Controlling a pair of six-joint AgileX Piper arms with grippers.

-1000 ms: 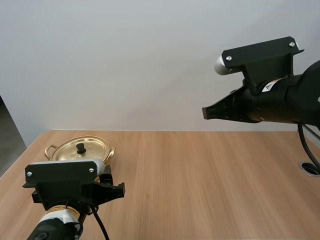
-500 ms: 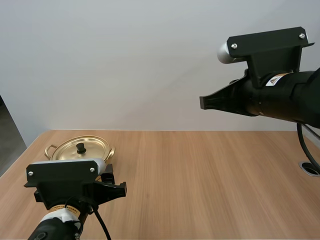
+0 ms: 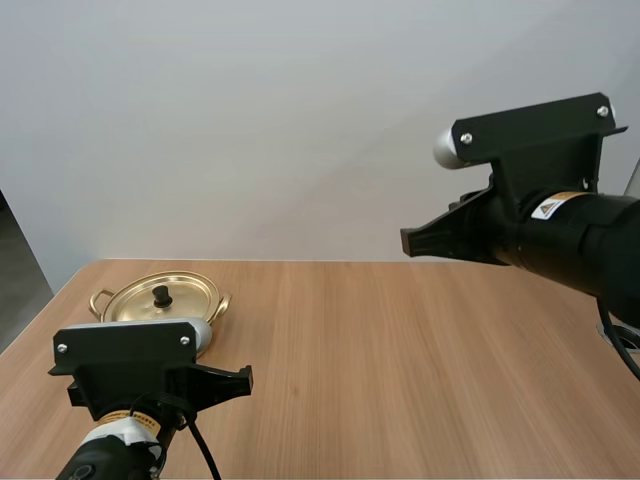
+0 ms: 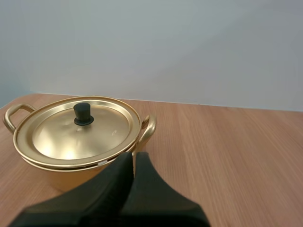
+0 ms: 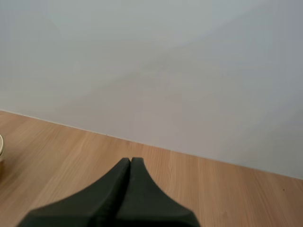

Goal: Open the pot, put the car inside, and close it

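A light wooden table [image 3: 400, 340], its grain running near to far, reaches a plain, pale grey-white wall [image 3: 250, 120] on the far side and meets it in a straight line. Past the table's left edge lies a strip of dark floor [image 3: 15, 290]. Soft, even light falls across wall and tabletop.

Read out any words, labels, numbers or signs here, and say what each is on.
No text can be read.
White sticker on the black right arm: a warning triangle, print too small.
Yellow-and-white label on the left arm: too small.
Tiny mark on the round golden metal pot lid: too blurred.
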